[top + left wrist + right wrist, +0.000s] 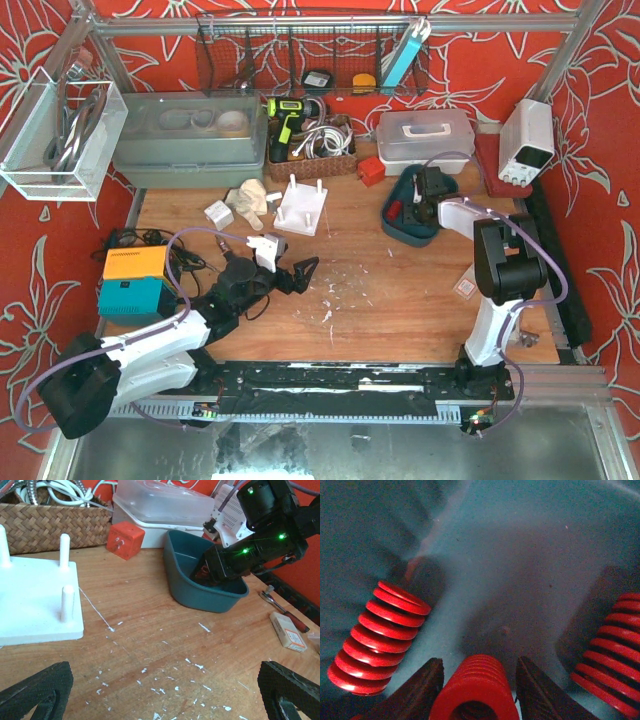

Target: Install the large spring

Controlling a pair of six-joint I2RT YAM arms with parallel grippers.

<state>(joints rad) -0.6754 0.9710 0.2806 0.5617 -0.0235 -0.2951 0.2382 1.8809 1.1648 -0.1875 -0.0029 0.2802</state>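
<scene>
Three red coil springs lie in the teal bin. In the right wrist view one spring stands between the fingers of my right gripper, which is open; a thin gap shows on its right side. A second spring lies to the left and a third to the right. I cannot tell which is the large one. The white peg base sits mid-table with bare pegs. My left gripper hangs open and empty over the wood.
An orange cube and a clear lidded box stand behind the bin. A wicker basket is beyond the peg base. A ratchet tool and a small packet lie to the right. An orange-teal box sits far left.
</scene>
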